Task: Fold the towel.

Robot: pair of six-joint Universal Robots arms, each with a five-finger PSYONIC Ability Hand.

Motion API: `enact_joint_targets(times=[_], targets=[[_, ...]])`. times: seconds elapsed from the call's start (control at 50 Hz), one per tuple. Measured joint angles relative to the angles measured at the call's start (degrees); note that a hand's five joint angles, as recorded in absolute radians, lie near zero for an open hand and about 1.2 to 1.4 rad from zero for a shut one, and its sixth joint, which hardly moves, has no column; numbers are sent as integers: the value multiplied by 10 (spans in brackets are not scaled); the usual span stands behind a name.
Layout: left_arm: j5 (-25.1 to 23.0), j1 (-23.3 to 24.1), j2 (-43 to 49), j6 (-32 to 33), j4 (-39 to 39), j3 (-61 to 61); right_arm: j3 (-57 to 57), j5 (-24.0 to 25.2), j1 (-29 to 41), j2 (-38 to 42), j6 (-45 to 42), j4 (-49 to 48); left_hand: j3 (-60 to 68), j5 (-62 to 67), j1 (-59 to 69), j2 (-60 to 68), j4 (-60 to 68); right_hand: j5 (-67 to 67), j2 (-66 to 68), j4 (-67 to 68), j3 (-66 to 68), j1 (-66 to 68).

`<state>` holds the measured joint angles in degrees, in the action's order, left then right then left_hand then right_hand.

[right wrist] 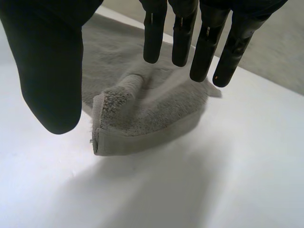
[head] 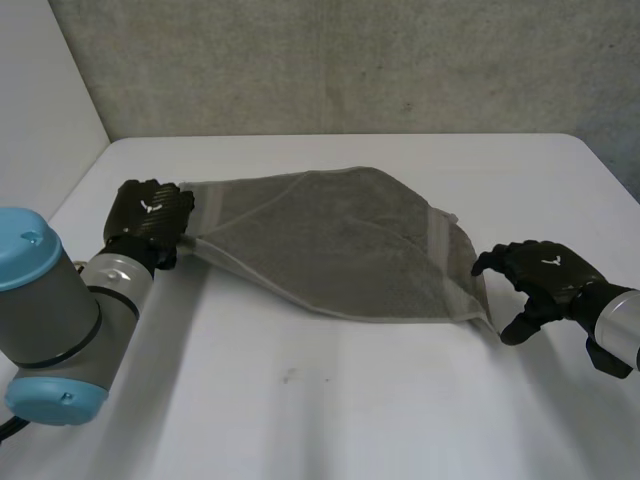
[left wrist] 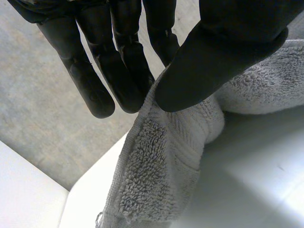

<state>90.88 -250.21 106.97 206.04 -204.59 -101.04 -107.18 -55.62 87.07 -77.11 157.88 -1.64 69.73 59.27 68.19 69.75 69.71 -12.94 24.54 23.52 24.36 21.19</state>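
On table [head: 300,420], left hand [head: 150,212] pinches towel [head: 330,250]; right hand [head: 545,272] spread beside

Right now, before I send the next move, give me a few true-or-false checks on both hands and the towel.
1. The left hand pinches one end of the towel between its thumb and fingers. True.
2. The right hand is shut on the towel's corner. False: its fingers are straight and apart from the thumb, over the corner without gripping it.
3. Both hands are at the same end of the towel. False: they are at opposite ends.
4. The towel corner under the right hand lies on the white table. True.
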Motion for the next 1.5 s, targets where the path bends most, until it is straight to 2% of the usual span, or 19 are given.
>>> enact_joint_targets(times=[0.16, 0.44, 0.52, 0.56, 0.62, 0.72, 0.8, 0.82, 0.98, 1.34, 1.42, 1.46, 1.48, 1.5], targets=[[0, -2, -12, 0, 0, 0, -15, -89, 40, -6, 73, -22, 0, 0, 0, 0, 0, 0, 0, 0, 0, 0], [1, -9, -12, -1, 1, -2, 11, -133, 104, 70, 160, -70, 0, 0, 0, 0, 0, -23, 5, 16, 7, 5], [1, -12, -11, -1, 1, -2, 23, -166, 121, 91, 163, -96, 0, 0, 0, 0, 0, -71, 62, 75, 64, 55], [1, -14, -11, -1, 1, -2, 31, -187, 129, 104, 158, -115, 0, 0, 0, 0, 0, -178, 180, 184, 175, 150], [1, -16, -11, -1, 1, -2, 41, -213, 137, 121, 135, -140, 0, 0, 0, 0, 0, -238, 239, 250, 241, 198], [0, -22, -11, -1, 3, -5, 47, -237, 143, 133, 78, -162, 0, 0, 0, 0, 0, -250, 249, 263, 255, 210], [-1, -27, -11, -1, 3, -9, 47, -244, 143, 135, 41, -166, 0, 0, 0, 0, 0, -214, 191, 206, 193, 166], [-1, -28, -11, 0, 3, -10, 46, -245, 142, 135, 30, -165, 0, 0, 0, 0, 0, -170, 147, 157, 147, 128], [-2, -32, -11, 0, 3, -12, 43, -245, 144, 133, 21, -158, 0, 0, 0, 0, 0, -80, 61, 70, 61, 58], [-3, -69, -9, 1, 2, -2, 28, -239, 142, 123, 64, -140, 0, 0, 0, 0, 0, -78, 61, 69, 61, 58], [-3, -73, -9, 2, 2, 0, 27, -238, 144, 123, 64, -140, 0, 0, 0, 0, 0, -92, 76, 84, 77, 66], [-3, -74, -9, 2, 2, 0, 26, -236, 145, 123, 64, -140, 0, 0, 0, 0, 0, -167, 163, 172, 163, 142], [-3, -75, -9, 2, 2, -1, 25, -235, 147, 124, 64, -142, 0, 0, 0, 0, 0, -254, 256, 263, 255, 222], [-3, -75, -8, 2, 3, -2, 25, -234, 147, 124, 64, -142, 0, 0, 0, 0, 0, -254, 256, 263, 255, 222]])
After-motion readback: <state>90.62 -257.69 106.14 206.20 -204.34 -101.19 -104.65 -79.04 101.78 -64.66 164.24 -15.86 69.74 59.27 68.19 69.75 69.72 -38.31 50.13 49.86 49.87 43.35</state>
